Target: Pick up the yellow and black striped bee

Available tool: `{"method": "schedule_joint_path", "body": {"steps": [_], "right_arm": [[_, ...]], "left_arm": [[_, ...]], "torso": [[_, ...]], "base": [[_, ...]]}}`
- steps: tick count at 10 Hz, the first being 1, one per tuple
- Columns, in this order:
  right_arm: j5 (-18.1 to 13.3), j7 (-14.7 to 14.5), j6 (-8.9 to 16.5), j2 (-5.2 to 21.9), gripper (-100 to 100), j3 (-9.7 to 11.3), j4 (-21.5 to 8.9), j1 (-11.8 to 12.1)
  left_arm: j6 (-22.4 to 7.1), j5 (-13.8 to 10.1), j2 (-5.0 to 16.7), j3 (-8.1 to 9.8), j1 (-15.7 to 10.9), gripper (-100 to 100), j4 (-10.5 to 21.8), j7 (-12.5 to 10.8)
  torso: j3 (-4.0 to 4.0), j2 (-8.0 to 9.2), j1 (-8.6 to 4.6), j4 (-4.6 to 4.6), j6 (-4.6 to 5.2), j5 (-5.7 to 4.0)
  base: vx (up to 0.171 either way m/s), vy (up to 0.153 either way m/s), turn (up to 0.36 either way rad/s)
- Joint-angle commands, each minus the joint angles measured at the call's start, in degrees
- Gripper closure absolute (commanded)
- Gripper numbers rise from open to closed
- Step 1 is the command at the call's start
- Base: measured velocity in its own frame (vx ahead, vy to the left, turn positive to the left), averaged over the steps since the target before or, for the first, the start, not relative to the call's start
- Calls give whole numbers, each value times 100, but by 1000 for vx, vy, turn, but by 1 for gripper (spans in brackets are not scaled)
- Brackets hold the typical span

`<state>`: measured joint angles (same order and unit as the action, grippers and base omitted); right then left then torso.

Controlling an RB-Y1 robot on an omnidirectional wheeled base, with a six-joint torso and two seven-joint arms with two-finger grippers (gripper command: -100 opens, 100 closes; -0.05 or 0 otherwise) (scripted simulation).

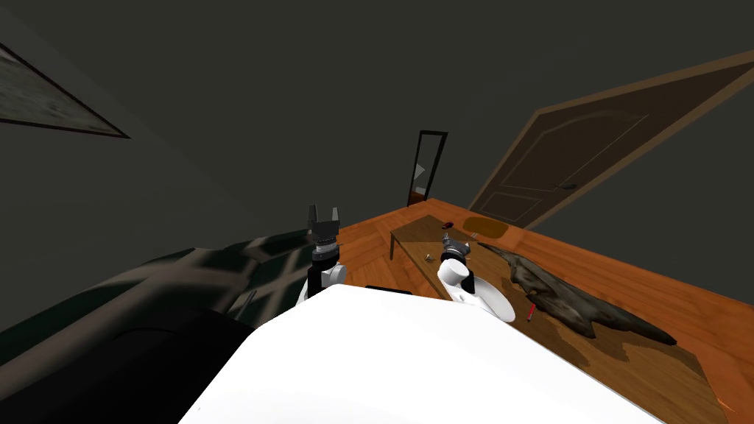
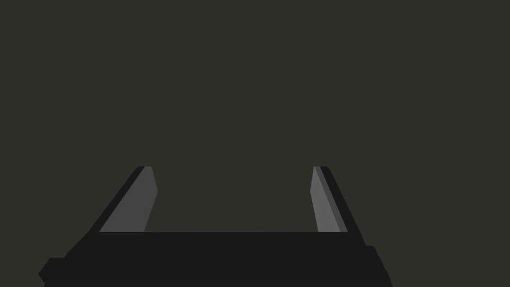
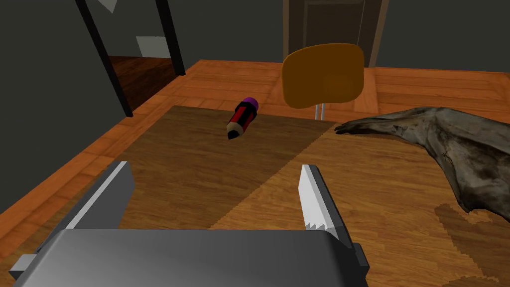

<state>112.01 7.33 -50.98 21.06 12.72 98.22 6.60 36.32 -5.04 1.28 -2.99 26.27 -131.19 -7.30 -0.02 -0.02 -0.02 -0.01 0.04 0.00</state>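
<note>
**Over the table [image 3: 189,164]: right gripper [image 3: 214,167] open, empty**

It hovered low, fingers spread wide with nothing between them. Looked like a search pose. The bee's spot was uncertain: a small pale speck [image 1: 429,257] on the table just beside that gripper may have been it, too small to tell. Ahead lay a red-and-black striped pencil [image 3: 242,117], a chair [image 3: 322,74] and a gnarled dark branch [image 3: 448,144]. The left gripper [image 1: 324,213] was raised, open, empty.

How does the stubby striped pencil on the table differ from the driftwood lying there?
The pencil is red and black striped with a purple end; the driftwood is mottled grey-brown. The pencil is short, smooth and straight; the driftwood is far longer, rough and twisted. Both lie on the wooden table.
</note>
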Motion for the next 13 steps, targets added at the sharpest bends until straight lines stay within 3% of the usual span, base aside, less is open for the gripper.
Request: {"method": "schedule_joint_path", "body": {"steps": [1,2,3,5,6,9,13], "right_arm": [[286,39,-23,9,-100,17,-18,12],[337,39,-23,9,-100,17,-18,12],[570,108,-154,66,-100,87,-192,-105],[911,108,-154,66,-100,87,-192,-105],[1086,175,-281,124,-100,156,-369,-222],[1527,175,-281,124,-100,156,-369,-222],[2235,305,-526,236,-100,287,-727,-455]], "left_arm": [[0,0,0,0,0,0,0,0],[0,0,0,0,0,0,0,0],[0,0,0,0,0,0,0,0],[0,0,0,0,0,0,0,0],[0,0,0,0,0,0,0,0],[0,0,0,0,0,0,0,0],[0,0,0,0,0,0,0,0]], "torso": [[0,0,0,0,0,0],[1,2,2,0,1,0],[2,4,3,1,1,1],[1,2,0,0,0,0],[2,3,1,1,2,0],[2,3,1,1,2,0],[2,3,2,0,2,1]], "base": [[5,-6,-4],[0,0,0],[6,-3,98],[5,-9,39],[5,-5,112],[4,-5,12],[3,-6,69]]}}
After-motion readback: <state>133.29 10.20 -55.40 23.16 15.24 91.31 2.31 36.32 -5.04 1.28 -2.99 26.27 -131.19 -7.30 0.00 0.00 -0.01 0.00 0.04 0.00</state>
